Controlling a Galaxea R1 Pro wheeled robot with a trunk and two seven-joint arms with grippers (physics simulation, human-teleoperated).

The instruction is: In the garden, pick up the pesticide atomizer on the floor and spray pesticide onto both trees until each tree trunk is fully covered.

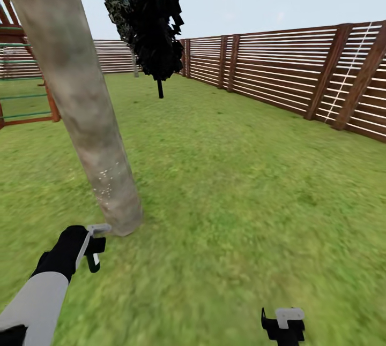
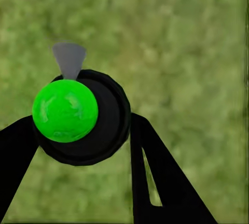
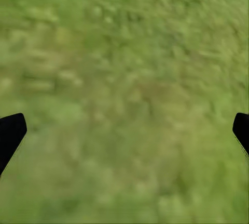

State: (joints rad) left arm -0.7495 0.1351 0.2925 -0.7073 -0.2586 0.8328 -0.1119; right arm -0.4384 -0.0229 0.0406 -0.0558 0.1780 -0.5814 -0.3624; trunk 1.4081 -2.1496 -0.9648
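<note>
Head view: thick mottled tree trunk point(image 1: 80, 99) leans up from lawn point(image 1: 241, 185) at approx 10 o'clock, base just past the left gripper point(image 1: 95, 247) at 8 o'clock; pale speckles on the bark low down. Left arm w/ white sleeve and black wrist comes in from 7 o'clock; a pale trigger-like piece shows at the gripper, near the trunk base, can't tell if touching. Right gripper point(image 1: 284, 324) at 5 o'clock, over bare grass, well apart from trunk. Dark conifer point(image 1: 150, 19) at 12 o'clock w/ thin stem, slat fence point(image 1: 300, 78) running from 12 to 3 o'clock, red-brown frame structure point(image 1: 21, 83) at 9 o'clock. Left wrist view: pesticide atomizer point(image 2: 78, 117) seen end-on, bright green round base inside dark body, grey spout at its 12 o'clock; black fingers point(image 2: 161, 172) clamp it on both sides, grass behind. Right wrist view: grass only behind, fingertips point(image 3: 10, 135) at 9 and 3 o'clock, wide apart, nothing btw them.
</note>
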